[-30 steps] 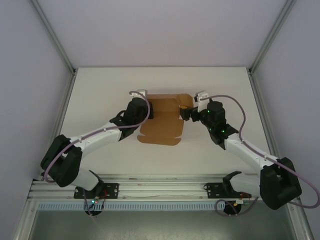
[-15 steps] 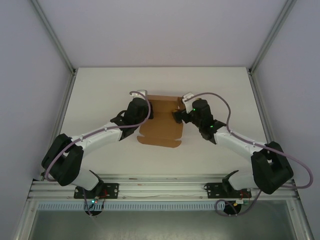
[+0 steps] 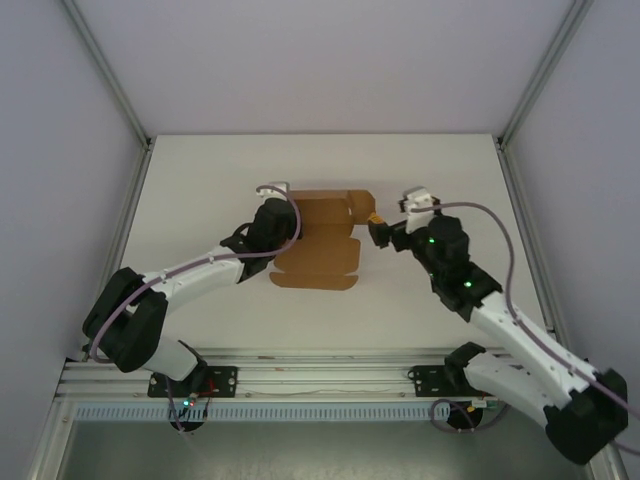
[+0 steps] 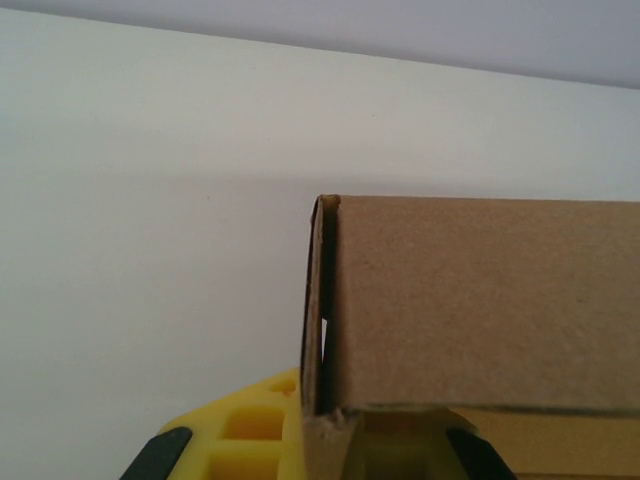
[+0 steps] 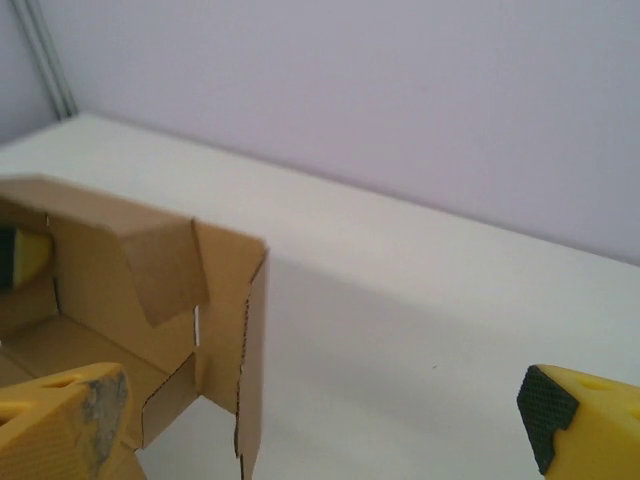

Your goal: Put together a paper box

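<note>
Backed off rightward, my right gripper (image 3: 379,233) hangs wide open beside the plain brown cardboard paper box (image 3: 325,240); my left gripper (image 3: 285,235) clamps its left wall to steady it.

Right tool (image 3: 377,231) now off the paper box (image 3: 318,243), farther right

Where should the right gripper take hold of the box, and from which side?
The upright flap at the right end of the box, approached from the right by the open right gripper: it stands on edge, thin and free, so jaws can straddle it.
</note>
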Available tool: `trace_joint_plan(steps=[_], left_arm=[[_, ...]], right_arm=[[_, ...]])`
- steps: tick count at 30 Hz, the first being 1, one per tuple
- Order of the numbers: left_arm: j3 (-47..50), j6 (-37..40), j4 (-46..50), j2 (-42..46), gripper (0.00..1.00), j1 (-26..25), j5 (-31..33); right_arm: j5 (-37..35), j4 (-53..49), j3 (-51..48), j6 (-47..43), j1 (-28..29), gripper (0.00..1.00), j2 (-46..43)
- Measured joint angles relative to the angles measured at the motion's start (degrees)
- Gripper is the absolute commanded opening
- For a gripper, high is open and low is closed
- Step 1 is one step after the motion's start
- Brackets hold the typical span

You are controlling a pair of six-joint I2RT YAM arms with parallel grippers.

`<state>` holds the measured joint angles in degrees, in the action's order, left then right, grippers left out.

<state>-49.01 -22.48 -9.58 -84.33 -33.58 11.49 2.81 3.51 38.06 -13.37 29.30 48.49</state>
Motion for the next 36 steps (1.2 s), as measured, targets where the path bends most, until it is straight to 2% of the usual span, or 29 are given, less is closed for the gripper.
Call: trace_joint_plan(steps=[2, 5, 7, 9, 13, 16, 23, 30, 34, 36], left_arm=[[0.5, 0.2, -0.2, 0.1, 0.0, 0.3, 0.1], [1.4, 0.6, -0.4, 1.0, 0.0, 0.3, 0.0], [1.6, 1.0, -0.5, 1.4, 0.0, 0.3, -0.1], [1.6, 1.4, -1.0, 1.7, 0.0, 0.3, -0.1], [1.6, 1.6, -1.4, 1.7, 0.0, 0.3, -0.4], [1.6, 1.6, -1.6, 1.7, 0.0, 0.3, -1.0], [1.6, 1.7, -1.8, 1.7, 0.0, 0.3, -2.3], [1.6, 2.1, -1.8, 1.7, 0.0, 0.5, -2.3], [1.6, 2.0, -1.8, 1.7, 0.0, 0.5, -2.2], [1.6, 2.0, -1.7, 1.7, 0.0, 0.5, -1.9]], right_arm=[[0.2, -1.4, 0.0, 2.9, -3.7, 1.0, -2.8], [1.6, -4.6, 0.3, 6.5, -10.9, 0.93, -3.0], [4.2, -7.1, 1.1, 8.0, -14.5, 0.91, -0.8], [8.0, -8.9, 2.3, 8.2, -15.7, 0.89, 3.0], [18.4, -12.2, 5.0, 6.3, -15.8, 0.82, 11.5], [25.5, -14.1, 8.6, 4.3, -15.8, 0.73, 17.2], [38.5, -15.4, 15.6, -1.2, -14.5, 0.57, 25.8], [42.5, -17.7, 19.5, -5.4, -9.0, 0.52, 30.0], [40.9, -17.4, 21.4, -4.3, -7.0, 0.43, 32.5], [38.8, -17.0, 22.6, -3.1, -5.8, 0.42, 34.0]])
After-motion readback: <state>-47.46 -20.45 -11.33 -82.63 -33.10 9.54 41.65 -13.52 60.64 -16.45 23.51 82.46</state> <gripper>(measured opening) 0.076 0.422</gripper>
